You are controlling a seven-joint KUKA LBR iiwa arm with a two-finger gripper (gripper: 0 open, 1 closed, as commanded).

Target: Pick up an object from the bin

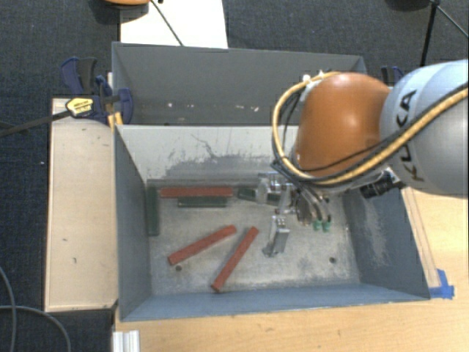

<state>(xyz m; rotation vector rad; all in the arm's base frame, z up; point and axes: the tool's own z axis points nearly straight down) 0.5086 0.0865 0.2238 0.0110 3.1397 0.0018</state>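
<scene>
The claw (275, 240) is seen low over the floor of the bin (220, 86), right of centre. How far it is open cannot be told, and nothing is seen held in it. Just to its left lies the upper end of the near red bar (235, 259), set aslant. A 2nd red bar (202, 245) is laid aslant further left. By the back wall, a 3rd red bar (196, 192) lies level, with a green bar (201, 203) just beside it. Another green block (152, 211) is placed at the left wall.
</scene>
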